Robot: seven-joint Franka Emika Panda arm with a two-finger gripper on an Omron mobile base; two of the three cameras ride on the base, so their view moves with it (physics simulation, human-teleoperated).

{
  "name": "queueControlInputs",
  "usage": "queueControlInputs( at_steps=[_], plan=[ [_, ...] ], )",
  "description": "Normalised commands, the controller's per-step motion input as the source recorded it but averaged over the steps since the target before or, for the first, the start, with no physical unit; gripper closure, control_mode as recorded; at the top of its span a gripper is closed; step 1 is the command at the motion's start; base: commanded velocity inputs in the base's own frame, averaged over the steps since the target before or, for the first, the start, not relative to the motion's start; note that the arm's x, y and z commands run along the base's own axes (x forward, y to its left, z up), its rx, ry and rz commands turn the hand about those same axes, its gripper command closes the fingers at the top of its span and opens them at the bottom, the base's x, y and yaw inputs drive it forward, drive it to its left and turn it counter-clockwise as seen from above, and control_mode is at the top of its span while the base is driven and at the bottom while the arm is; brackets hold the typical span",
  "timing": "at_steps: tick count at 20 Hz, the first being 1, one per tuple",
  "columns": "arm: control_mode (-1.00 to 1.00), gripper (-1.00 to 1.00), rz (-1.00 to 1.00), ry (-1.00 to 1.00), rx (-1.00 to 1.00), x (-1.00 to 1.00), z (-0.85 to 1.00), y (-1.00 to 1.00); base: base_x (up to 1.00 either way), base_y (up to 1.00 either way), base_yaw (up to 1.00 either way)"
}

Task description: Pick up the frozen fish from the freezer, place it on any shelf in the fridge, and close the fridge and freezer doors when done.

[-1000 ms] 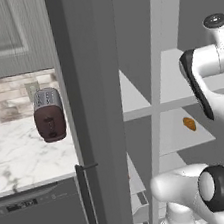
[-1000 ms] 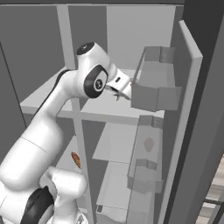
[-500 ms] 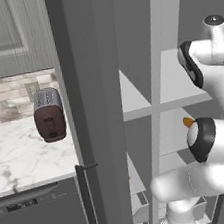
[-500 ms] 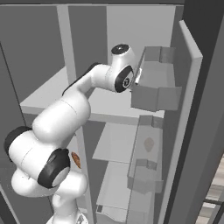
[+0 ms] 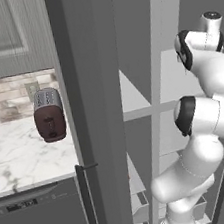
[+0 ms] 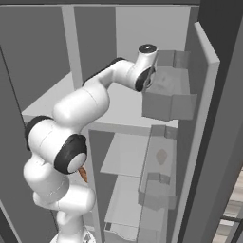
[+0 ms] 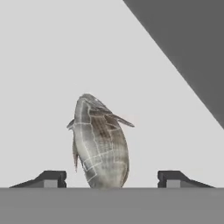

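Frozen fish [image 7: 100,142] lies on the shelf [image 7: 52,65] between the open, empty end effector [image 7: 112,178] tips

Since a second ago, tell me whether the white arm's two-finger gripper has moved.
Yes. In the right base view the gripper's hand went a little right and up, ending at the grey door bin.

Left of the big appliance: white marble table [image 5: 18,152] w/ dark red toaster [image 5: 49,115] on it. Tiled backsplash [image 5: 6,96] behind, w/ wall outlets. Grey cabinet door [image 5: 7,33] above. Dark dishwasher front [image 5: 43,219] below. Light wood floor [image 6: 232,213] at far right.
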Motion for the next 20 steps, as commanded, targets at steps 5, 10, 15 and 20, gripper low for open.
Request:
queueControlInputs(
  at_steps=[5,10,15,20],
  plan=[
    [-1.00,-1.00,0.02,0.03,0.01,-0.35,0.02,0.26,0.00,0.00,0.00],
    [-1.00,-1.00,0.01,0.00,0.00,-0.99,0.03,0.46,0.00,0.00,0.00],
    [-1.00,-1.00,0.01,0.00,0.00,-1.00,0.00,0.58,0.00,0.00,0.00],
    [-1.00,-1.00,0.03,0.06,0.00,-1.00,0.00,0.71,0.00,0.00,0.00]
  ],
)
